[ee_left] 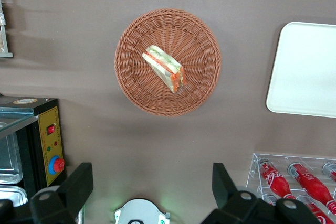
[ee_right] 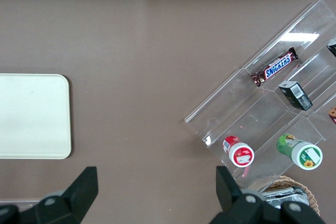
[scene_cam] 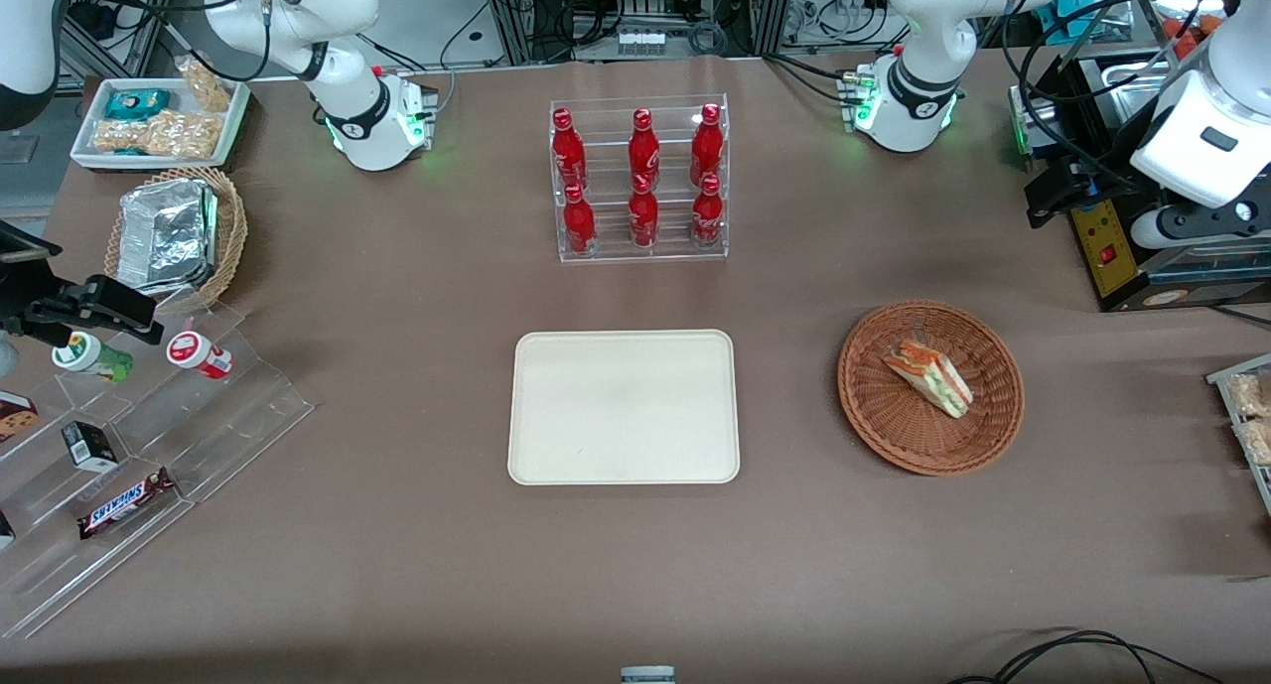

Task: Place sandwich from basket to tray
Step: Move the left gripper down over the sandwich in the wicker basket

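Front view tells me nothing of the job is done yet: the sandwich (scene_cam: 931, 377) lies in the basket (scene_cam: 894, 436), and the tray (scene_cam: 623, 407) sits bare beside the basket, toward the parked arm's end of the worktop (scene_cam: 397, 565). From the wrist camera I see my gripper (ee_left: 152, 192) hanging high above the worktop, off to one side of the basket and not over it, its two dark fingers (ee_left: 77, 182) spread wide with nothing between them. So the whole sequence is left, by my reading: come down over the basket, take the sandwich, carry it across and set it on the tray. The sandwich is a small triangular wedge, pale soft-looking bread with red-orange and green layers showing along its cut face; I would expect it to squash under a firm pinch. It lies tilted on the weave, near the middle of the basket. The basket is round and shallow, reddish-brown wicker with a ribbed, bumpy surface. The tray is a flat cream rectangle with rounded corners and a low rim, smooth and matte.
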Robot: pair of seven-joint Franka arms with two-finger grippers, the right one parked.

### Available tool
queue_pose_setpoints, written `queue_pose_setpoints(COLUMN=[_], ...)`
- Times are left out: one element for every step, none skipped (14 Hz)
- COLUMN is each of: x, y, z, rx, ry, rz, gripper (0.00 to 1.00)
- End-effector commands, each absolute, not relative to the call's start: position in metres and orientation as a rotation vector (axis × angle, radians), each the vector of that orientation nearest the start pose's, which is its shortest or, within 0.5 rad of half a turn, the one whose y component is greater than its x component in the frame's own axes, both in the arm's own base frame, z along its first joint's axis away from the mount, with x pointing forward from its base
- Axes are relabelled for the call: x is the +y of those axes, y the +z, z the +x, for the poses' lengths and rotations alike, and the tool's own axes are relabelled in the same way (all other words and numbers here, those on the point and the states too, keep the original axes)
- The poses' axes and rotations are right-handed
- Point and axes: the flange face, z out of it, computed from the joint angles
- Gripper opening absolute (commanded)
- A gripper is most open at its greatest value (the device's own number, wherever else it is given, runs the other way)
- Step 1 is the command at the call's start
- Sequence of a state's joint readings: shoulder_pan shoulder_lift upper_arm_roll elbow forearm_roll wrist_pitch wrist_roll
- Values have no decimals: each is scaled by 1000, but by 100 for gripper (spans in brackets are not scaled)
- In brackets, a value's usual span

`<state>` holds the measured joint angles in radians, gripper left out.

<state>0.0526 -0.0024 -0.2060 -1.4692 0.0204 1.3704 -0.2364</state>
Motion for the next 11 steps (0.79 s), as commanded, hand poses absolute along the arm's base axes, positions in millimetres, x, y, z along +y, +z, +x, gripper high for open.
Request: queue_pose_setpoints(x=[-79,-79,-78,-76,-73,-69,-68,-63,-60,-60,-61], y=[654,650,645,630,612,592,568,551,534,513,494], z=[520,522,524,533,542,549,556,564,576,581,582], rx=[-114,-119,-124,-130,-139,-186,-288,-374,-401,-451,-546], ry=[177,191,206,253,306,371,431,464,472,467,438], rz=[-3102,-3098,-3094,-3089,-3080,-3063,-3038,-3031,-3035,-3023,-3009], gripper=[100,100,100,100,100,100,100,100,100,100,100])
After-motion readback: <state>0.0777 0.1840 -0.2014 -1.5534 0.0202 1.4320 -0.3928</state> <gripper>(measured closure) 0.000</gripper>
